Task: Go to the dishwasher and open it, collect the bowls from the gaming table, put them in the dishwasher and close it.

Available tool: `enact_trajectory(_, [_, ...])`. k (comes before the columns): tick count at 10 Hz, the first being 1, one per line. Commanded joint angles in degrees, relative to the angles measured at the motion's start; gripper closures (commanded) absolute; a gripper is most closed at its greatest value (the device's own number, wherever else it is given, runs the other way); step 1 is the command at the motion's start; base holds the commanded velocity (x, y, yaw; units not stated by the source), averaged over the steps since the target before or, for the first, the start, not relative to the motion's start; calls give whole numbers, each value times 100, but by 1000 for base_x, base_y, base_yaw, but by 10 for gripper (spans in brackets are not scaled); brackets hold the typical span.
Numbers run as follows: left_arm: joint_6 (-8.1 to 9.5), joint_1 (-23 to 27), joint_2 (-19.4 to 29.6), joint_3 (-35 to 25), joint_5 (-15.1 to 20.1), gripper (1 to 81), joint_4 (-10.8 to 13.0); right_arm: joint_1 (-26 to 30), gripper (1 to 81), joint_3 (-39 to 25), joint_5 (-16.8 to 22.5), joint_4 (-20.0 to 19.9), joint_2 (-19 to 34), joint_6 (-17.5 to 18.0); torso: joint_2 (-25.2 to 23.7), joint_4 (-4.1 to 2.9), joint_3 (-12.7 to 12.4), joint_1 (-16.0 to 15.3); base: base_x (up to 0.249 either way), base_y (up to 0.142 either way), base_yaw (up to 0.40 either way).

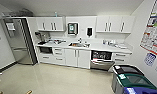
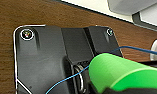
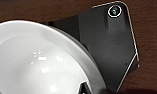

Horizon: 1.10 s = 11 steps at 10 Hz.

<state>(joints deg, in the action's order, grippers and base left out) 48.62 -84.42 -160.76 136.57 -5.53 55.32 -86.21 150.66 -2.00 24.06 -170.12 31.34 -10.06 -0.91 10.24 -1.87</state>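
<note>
— Under the counter, right of the sink (image 1: 78,45), what was entered?

— Item one: dishwasher (image 1: 102,60), door let down, dark racks exposed, well apart from the robot across pale floor.

— And the bowls?

— Item two: green bowl (image 2: 119,72), plastic, recorded close against the left wrist over a brown wood-grain surface (image 2: 9,15). It was judged light, stiff and hardly breakable, and best pinched at the rim. Item three: white bowl (image 3: 39,62), glossy, noted at the right wrist. It was judged slippery and more fragile.

— Gripper states?

— Neither could be told; whether either bowl was held could not be made out.
</note>
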Motion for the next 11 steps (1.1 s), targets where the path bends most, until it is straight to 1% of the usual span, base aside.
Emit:
enact_trajectory(1, [-19,307,88,-69,149,811,67,301,811,-117,60,80,-139,-23,0,0,0,0,117,0,0])
enact_trajectory(11, [-19,308,96,-69,149,811,67,284,811,-117,59,72,-121,-23,0,0,0,-2,117,0,0])
